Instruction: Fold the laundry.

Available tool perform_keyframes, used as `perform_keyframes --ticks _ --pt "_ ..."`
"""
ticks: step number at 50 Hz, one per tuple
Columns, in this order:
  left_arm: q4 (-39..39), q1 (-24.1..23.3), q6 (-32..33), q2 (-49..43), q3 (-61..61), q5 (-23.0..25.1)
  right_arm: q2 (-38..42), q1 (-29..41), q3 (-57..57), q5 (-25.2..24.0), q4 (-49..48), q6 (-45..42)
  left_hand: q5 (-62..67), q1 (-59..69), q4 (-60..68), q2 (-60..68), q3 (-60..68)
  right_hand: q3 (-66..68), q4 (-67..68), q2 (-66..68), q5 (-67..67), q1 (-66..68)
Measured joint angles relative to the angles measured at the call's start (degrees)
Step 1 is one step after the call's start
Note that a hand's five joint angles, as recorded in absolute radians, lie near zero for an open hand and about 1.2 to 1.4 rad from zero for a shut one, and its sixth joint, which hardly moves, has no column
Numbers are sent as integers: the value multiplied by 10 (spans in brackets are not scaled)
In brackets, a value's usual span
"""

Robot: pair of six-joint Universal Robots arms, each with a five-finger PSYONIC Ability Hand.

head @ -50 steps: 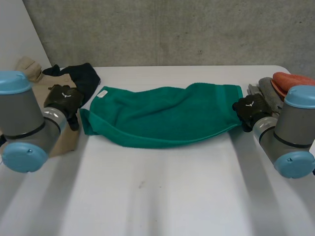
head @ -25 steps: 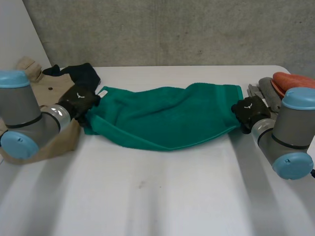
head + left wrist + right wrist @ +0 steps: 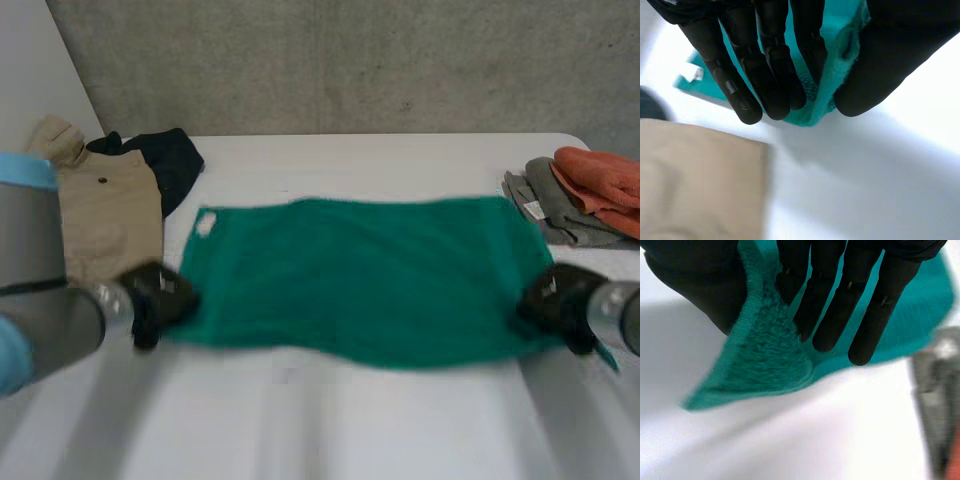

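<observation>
Spanning the middle of the white table (image 3: 400, 430) in the head view, the green towel (image 3: 360, 275) lies spread flat, its white tag (image 3: 206, 224) at the 10 o'clock corner. The left hand (image 3: 160, 298) is at the towel's 8 o'clock corner and the right hand (image 3: 555, 300) at its 4 o'clock corner. A beige garment (image 3: 105, 210) lies at 9 o'clock of the towel, a dark garment (image 3: 170, 160) at 10 o'clock, and a grey cloth (image 3: 545, 205) with an orange cloth (image 3: 600, 180) on it at 2 o'clock.

Left wrist view: the left hand (image 3: 765, 60) pinches the towel (image 3: 832, 75) corner between straight fingers and thumb. The corner hangs just above the table. The beige garment (image 3: 695, 185) lies beyond the fingertips.

Right wrist view: the right hand (image 3: 827, 295) grips the towel (image 3: 765, 360) edge between thumb and fingers, cloth draping below. The grey cloth (image 3: 935, 405) lies beside it.
</observation>
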Motion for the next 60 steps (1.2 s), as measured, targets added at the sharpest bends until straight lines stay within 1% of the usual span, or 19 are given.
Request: perform_keyframes --ticks 2,5,8,14,19,22,23,27,30,32,33,36,38,39,42,51,52,55,60 --pt "-41 1 45 18 -31 7 -10 -9 10 -9 38 -38 0 0 0 0 0 0 0 0 0 0" --pt "-69 5 83 25 -45 12 -10 -14 7 -15 52 -46 0 0 0 0 0 0 0 0 0 0" --pt "-69 7 90 17 -33 10 2 -15 -5 -14 48 -36 0 0 0 0 0 0 0 0 0 0" --pt "-23 9 48 -42 80 -12 85 -5 -94 5 25 8 0 0 0 0 0 0 0 0 0 0" --pt "24 6 0 -114 224 -27 150 12 -207 28 -10 56 0 0 0 0 0 0 0 0 0 0" --pt "60 3 -29 -163 337 -37 195 24 -320 43 -65 110 0 0 0 0 0 0 0 0 0 0" --pt "66 3 -34 -170 355 -38 201 26 -338 44 -75 119 0 0 0 0 0 0 0 0 0 0" --pt "146 1 -88 -215 506 -57 241 39 -488 59 -189 198 0 0 1 0 0 0 0 0 0 0" --pt "240 2 -149 -225 588 -80 253 46 -569 69 -301 258 0 0 2 0 0 0 0 0 0 0" --pt "297 3 -184 -223 613 -94 253 49 -590 72 -361 286 0 0 2 1 0 0 0 0 0 0" --pt "332 3 -203 -220 622 -102 250 52 -599 74 -414 309 0 0 2 1 0 0 0 0 0 0" --pt "423 5 -248 -211 628 -121 241 56 -596 76 -522 348 0 0 2 1 0 0 0 0 1 0" --pt "423 5 -248 -211 628 -121 241 56 -596 76 -522 348 0 0 2 1 0 0 0 0 1 0" --pt "467 7 -268 -205 620 -130 235 58 -582 75 -587 367 0 0 2 1 0 0 0 0 2 0" --pt "475 10 -274 -204 608 -133 234 60 -570 73 -606 372 0 0 2 1 0 0 0 0 2 0" --pt "450 23 -289 -218 519 -128 261 69 -539 58 -561 367 0 0 2 1 1 0 0 0 2 0" --pt "451 26 -292 -225 481 -121 274 72 -528 51 -538 364 0 0 2 2 2 0 0 0 2 0" --pt "459 27 -292 -231 437 -108 284 74 -518 46 -520 362 0 0 2 2 2 0 0 0 2 0" --pt "470 29 -282 -243 348 -82 319 74 -471 38 -447 337 0 0 2 2 2 0 0 0 2 0"
